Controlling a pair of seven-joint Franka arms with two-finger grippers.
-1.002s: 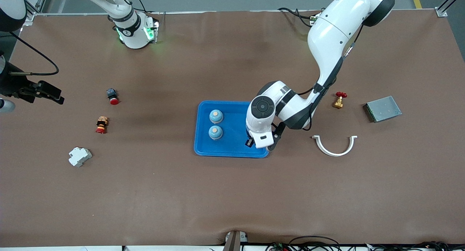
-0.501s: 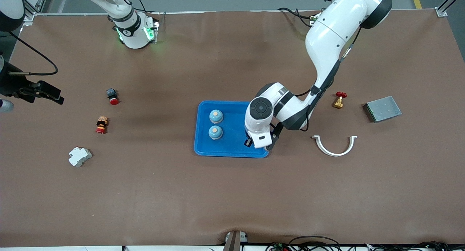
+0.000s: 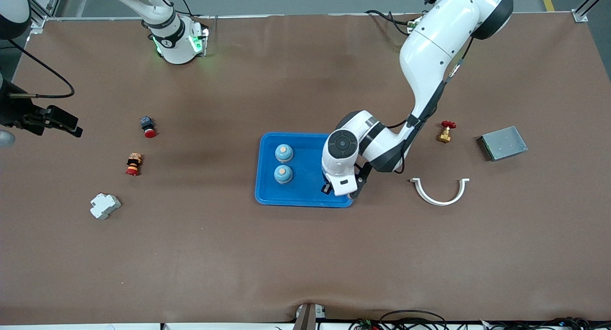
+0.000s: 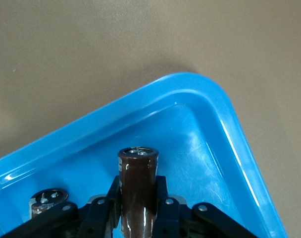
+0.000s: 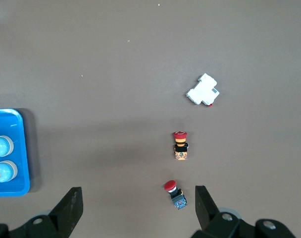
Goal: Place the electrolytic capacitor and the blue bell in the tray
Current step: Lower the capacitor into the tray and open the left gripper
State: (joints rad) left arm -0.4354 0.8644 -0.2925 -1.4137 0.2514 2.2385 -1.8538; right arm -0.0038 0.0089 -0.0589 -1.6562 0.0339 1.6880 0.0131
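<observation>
White breaker (image 3: 104,206), two red-capped buttons (image 3: 134,164) (image 3: 148,126), brass valve (image 3: 446,132), white clamp (image 3: 439,191), grey box (image 3: 503,143)

Second capacitor (image 4: 47,200) half-hidden by pincer

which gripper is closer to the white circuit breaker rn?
Right. The right gripper, open, hangs above the right arm's end of the table, where the white circuit breaker lies. The left gripper is over the tray, shut on a capacitor.

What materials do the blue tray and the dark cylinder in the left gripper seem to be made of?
The tray looks like glossy moulded plastic: bright highlights along its rounded rim. The capacitor, held in the left gripper, seems wrapped in a shiny dark brown plastic sleeve, with a silvery, probably metal, top.
</observation>
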